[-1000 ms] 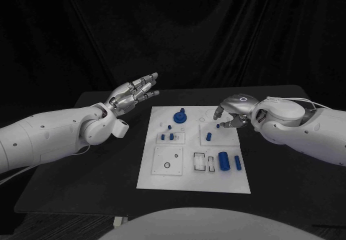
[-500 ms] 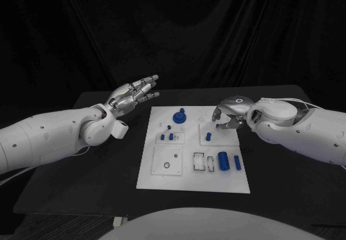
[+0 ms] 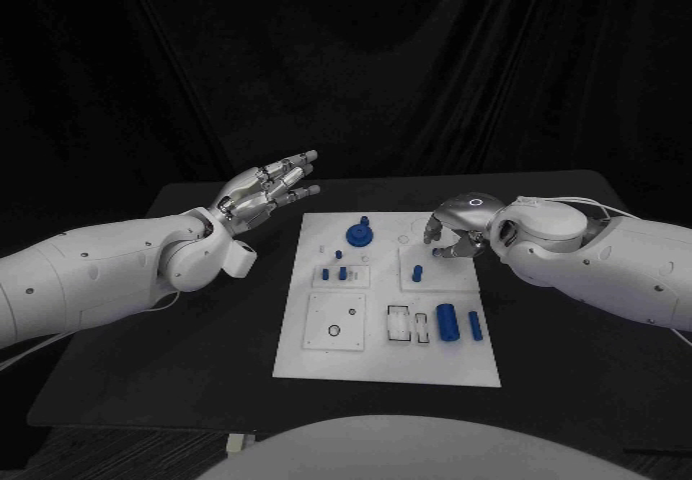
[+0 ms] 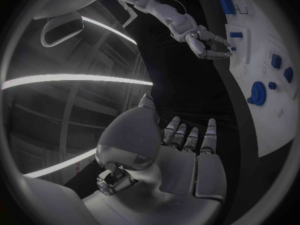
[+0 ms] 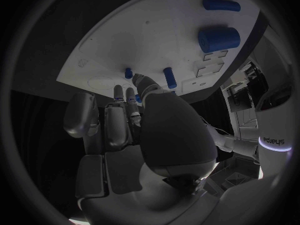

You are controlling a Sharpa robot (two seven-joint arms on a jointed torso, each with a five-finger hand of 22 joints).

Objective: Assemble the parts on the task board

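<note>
- Head view: the task board (image 3: 387, 355) is being shown lying flat in the middle of the black worktop (image 3: 173, 340), with blue parts spread over it.
- A round part with a stem (image 3: 359, 234) is being seen standing at the board's far end, two small pegs (image 3: 335, 272) nearer, a short peg (image 3: 417, 271) beside them, and a thick cylinder (image 3: 449, 321) with a slim pin (image 3: 475, 323) lying by the near right slots.
- The right hand (image 3: 456, 238) is being held low over the board's far right corner, fingers curled downward; whether anything is being pinched cannot be told.
- The left hand (image 3: 268, 186) is being held up, well apart from the board, fingers spread and holding nothing.
- Left wrist view: the left hand (image 4: 187, 150) is being shown with fingers extended and nothing between them; the right hand (image 4: 209, 40) is being seen poised at the board's edge (image 4: 250, 130).
- Right wrist view: the right hand (image 5: 134, 110) is being shown with fingertips close to the short peg (image 5: 169, 77); contact cannot be told.
- The parts are being judged light, stiff and smooth, so likely slippery; the pegs are best being taken by their sides, near the top.
- The thick cylinder (image 5: 219, 38) is being judged liable to roll.
- Neighbouring pegs are being judged the main obstruction to the fingers.
</note>
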